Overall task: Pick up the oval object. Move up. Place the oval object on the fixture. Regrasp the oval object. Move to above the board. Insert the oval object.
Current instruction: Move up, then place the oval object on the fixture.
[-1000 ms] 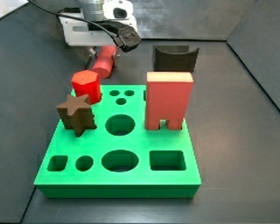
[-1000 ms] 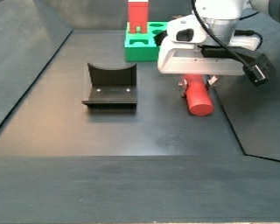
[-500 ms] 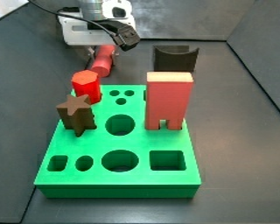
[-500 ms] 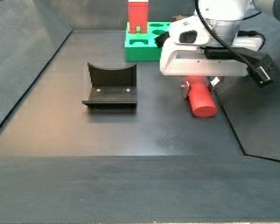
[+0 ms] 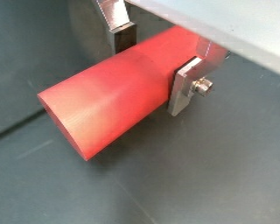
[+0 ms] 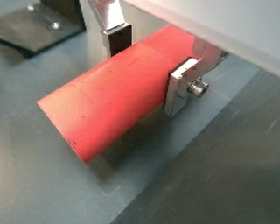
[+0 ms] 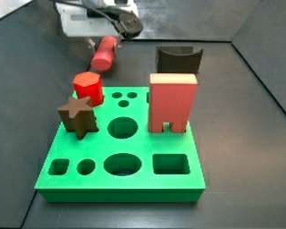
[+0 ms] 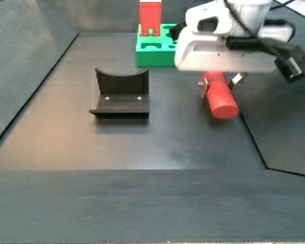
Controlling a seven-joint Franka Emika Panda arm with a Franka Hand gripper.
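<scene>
The oval object, a light-red rod [image 7: 105,52], hangs lying flat in my gripper [image 7: 107,42], off the dark floor behind the green board [image 7: 121,172]. In both wrist views the silver fingers [image 5: 187,80] press on the two sides of the rod [image 5: 113,96], so the gripper [image 6: 150,63] is shut on it. In a side view the rod [image 8: 219,96] hangs under the gripper [image 8: 220,82], to the right of the fixture [image 8: 119,93]. The dark fixture [image 7: 178,60] stands behind the board; it also shows in a wrist view [image 6: 31,31].
On the board stand a tall red arch block [image 7: 172,101], a short red peg [image 7: 87,87] and a brown star peg [image 7: 76,114]. The board's far end [image 8: 152,48] shows with the arch block [image 8: 152,16]. Dark walls enclose the floor.
The gripper has risen with the rod in it; the rod, which lay low by the floor, now hangs higher. The board and the fixture have not moved.
</scene>
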